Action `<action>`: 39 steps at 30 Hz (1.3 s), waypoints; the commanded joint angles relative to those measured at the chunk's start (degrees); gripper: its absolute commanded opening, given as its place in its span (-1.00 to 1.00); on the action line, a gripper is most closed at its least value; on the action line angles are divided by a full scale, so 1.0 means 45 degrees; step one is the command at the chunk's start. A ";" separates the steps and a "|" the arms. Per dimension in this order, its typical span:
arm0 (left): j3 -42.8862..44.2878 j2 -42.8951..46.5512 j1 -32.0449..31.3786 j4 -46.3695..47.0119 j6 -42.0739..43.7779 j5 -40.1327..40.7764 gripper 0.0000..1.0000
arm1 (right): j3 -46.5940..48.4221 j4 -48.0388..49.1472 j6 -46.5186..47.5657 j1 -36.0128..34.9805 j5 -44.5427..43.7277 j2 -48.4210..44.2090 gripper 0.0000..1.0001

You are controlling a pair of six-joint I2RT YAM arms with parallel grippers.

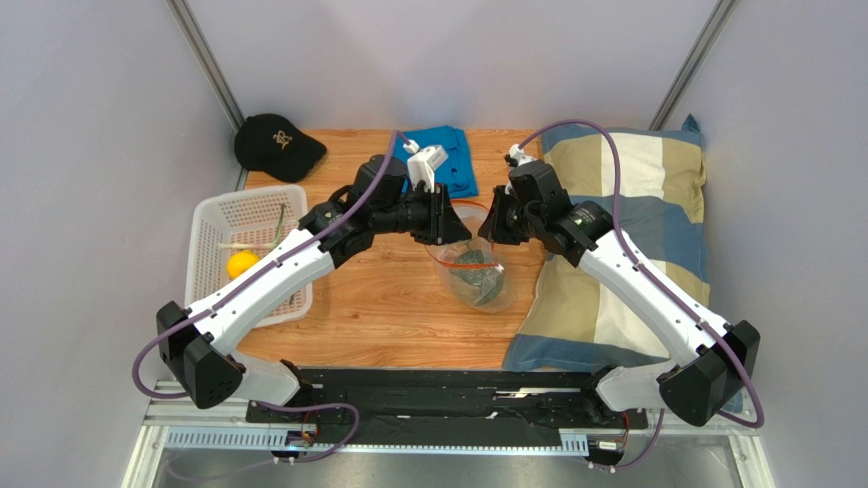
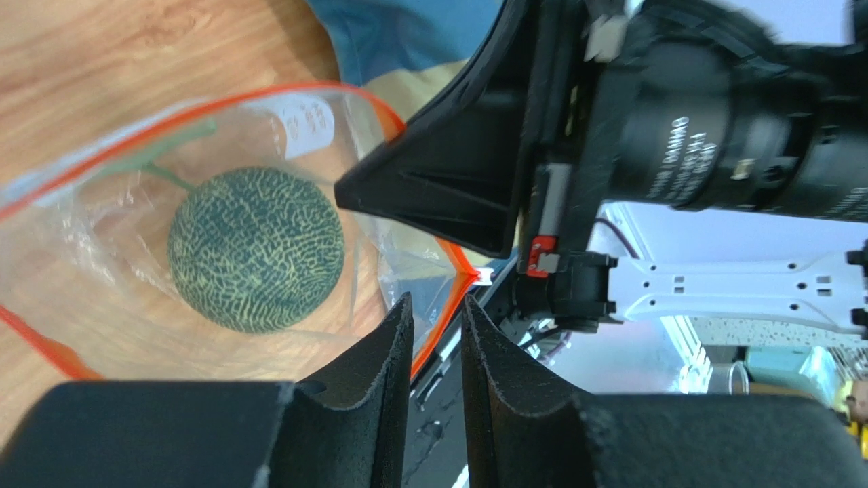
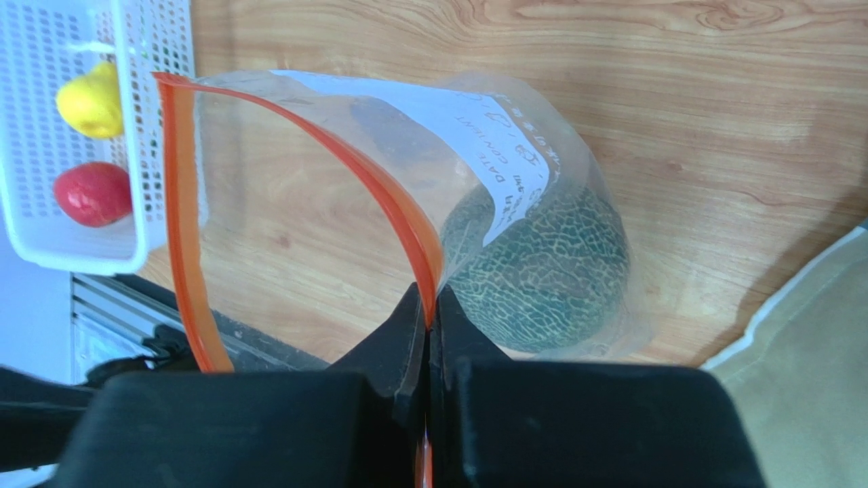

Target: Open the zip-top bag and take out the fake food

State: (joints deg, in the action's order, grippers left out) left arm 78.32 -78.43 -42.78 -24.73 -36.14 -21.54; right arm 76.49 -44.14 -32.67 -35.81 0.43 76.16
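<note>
Wood counter (image 1: 387,305); bag (image 1: 479,272) mid-counter, mouth open, betw. both pincers; right pincer (image 3: 430,305) clamped on the orange zip rim; left pincer (image 2: 438,310) narrow, rim in its gap; green ball (image 2: 255,249) inside bag; yellow fruit (image 3: 90,99) & red fruit (image 3: 94,193) in basket (image 1: 219,219) at left

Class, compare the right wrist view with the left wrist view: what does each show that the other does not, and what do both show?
Only the right wrist view shows the white basket holding a yellow fruit and a red fruit. Only the left wrist view shows the white part of the right arm. Both show the clear bag with its mouth open, the green ball inside it, the wooden table, and the right hand pinching the bag's orange strip.
</note>
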 commanded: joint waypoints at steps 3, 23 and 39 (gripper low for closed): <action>-0.0550 -0.0577 -0.0140 0.0085 -0.0094 0.1151 -0.45 | -0.0629 0.1703 -0.1158 -0.0360 -0.0368 -0.0460 -1.00; -0.0958 -0.2745 -0.0355 0.0611 -0.1147 0.2971 -0.42 | -0.0318 0.2797 -0.3444 -0.1709 0.0471 -0.0187 -1.00; -0.3343 -0.3859 -0.0375 0.2448 -0.0329 0.2639 -0.11 | -0.0846 0.2445 -0.2292 -0.1846 0.1526 -0.0187 -1.00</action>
State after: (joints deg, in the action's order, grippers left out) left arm 63.79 -95.42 -44.18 -16.62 -39.57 -9.10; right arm 71.50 -36.14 -45.34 -43.81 5.54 75.96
